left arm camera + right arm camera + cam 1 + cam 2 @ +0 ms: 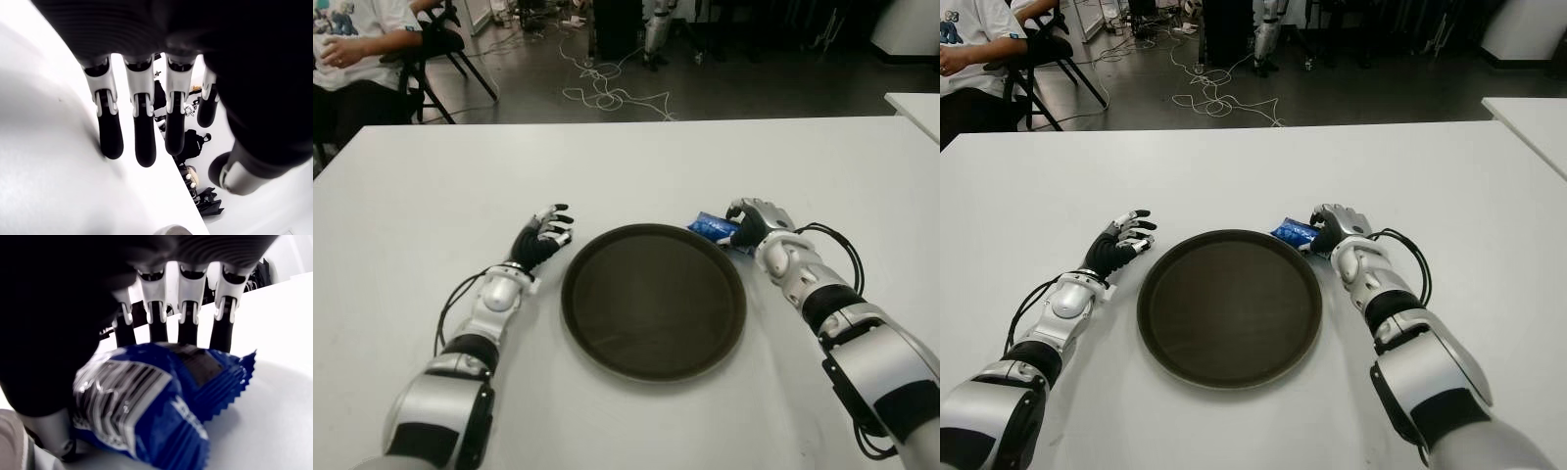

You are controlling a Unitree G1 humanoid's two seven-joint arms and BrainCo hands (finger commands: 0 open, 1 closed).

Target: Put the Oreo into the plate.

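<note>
The Oreo (156, 396) is a blue packet lying on the white table (636, 166), just off the far right rim of the dark round plate (651, 299). My right hand (754, 223) is curled over the packet. Its fingers (188, 323) reach down the far side and its thumb presses the near side, so the packet is held against the table. The packet's end (1291, 233) pokes out toward the plate rim. Nothing lies in the plate. To the left of the plate, my left hand (546, 235) shows with fingers (142, 127) relaxed and spread, holding nothing.
A person (357, 39) sits on a chair beyond the table's far left corner. Cables (607, 93) trail over the floor behind the table. Another white table's corner (915, 108) shows at the right edge.
</note>
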